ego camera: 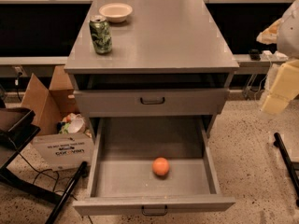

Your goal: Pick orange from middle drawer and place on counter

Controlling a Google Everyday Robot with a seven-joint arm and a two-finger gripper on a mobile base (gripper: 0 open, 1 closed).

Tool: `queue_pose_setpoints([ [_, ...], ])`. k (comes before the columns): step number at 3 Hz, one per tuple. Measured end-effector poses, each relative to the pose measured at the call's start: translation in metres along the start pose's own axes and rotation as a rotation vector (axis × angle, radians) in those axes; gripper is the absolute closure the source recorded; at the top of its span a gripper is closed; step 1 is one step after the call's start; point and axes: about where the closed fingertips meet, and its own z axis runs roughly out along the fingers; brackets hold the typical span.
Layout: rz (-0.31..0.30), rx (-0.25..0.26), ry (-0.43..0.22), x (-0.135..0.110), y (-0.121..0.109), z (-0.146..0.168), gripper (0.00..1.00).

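The orange (160,166) lies on the floor of the open middle drawer (108,171), near the middle and a little toward the front. The drawer is pulled far out, with its dark handle (154,212) at the bottom of the view. The counter (159,36) is the flat grey cabinet top above. My gripper (276,97) hangs at the right edge of the view, beside the cabinet and above the floor. It is well right of the drawer and higher than the orange. It holds nothing that I can see.
A green soda can (101,34) and a cream bowl (116,11) stand on the counter's left part. A taller drawer front (152,101) is above the open drawer. A cardboard box (51,111) and a black stand (18,139) are at the left.
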Motion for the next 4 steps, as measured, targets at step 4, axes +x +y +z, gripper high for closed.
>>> queue_pose_setpoints([
  [4, 0.071, -0.083, -0.096, 0.002, 0.073, 0.177, 0.00],
])
